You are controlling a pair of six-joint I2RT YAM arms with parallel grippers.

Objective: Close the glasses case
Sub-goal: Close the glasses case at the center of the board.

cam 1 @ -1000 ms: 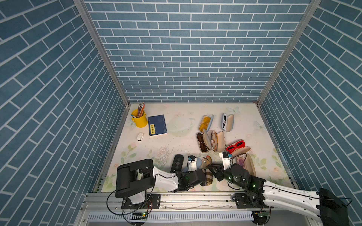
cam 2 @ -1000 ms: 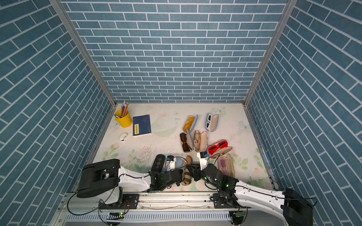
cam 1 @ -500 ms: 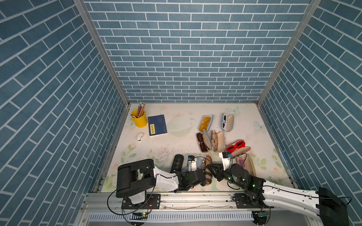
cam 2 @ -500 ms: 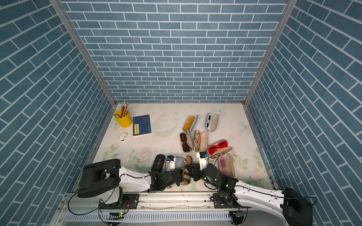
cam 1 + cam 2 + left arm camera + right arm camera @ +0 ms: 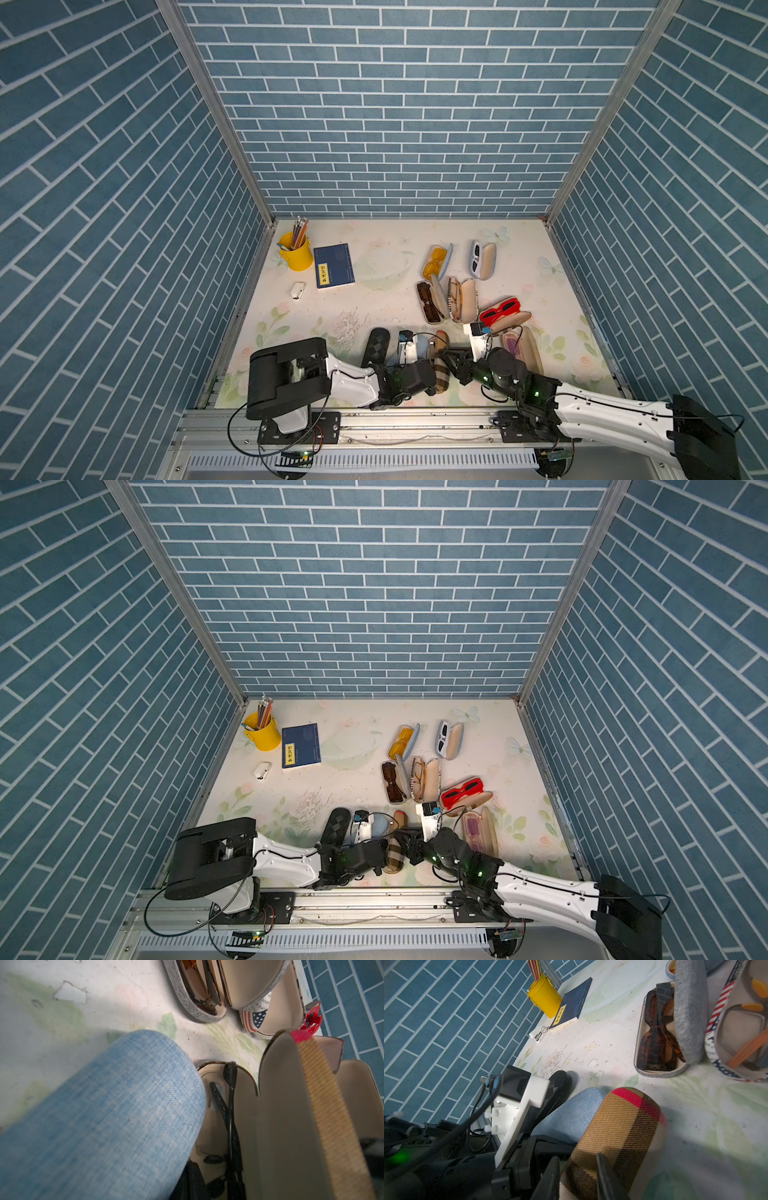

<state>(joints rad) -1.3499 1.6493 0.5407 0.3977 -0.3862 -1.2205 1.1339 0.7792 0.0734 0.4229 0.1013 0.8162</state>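
The glasses case (image 5: 439,369) (image 5: 394,852) is tan plaid with a red band and lies near the table's front edge between both arms. In the left wrist view its lid (image 5: 291,1115) stands upright and black glasses (image 5: 230,1118) lie in its beige base. My left gripper (image 5: 195,1182) (image 5: 428,376) is nearly shut, most likely pinching the base's thin wall, low against the base beside a blue case. My right gripper (image 5: 578,1180) (image 5: 452,362) is at the lid's plaid outer face (image 5: 623,1126). Its jaws are a little apart, and both fingertips (image 5: 605,1176) lie on that face without clamping it.
A shut blue denim case (image 5: 104,1122) touches the plaid case, and a black case (image 5: 376,351) lies left of it. Several open cases with glasses (image 5: 432,301) (image 5: 498,309) (image 5: 519,353) crowd the right. A yellow pencil cup (image 5: 296,255) and blue book (image 5: 333,266) sit at the back left.
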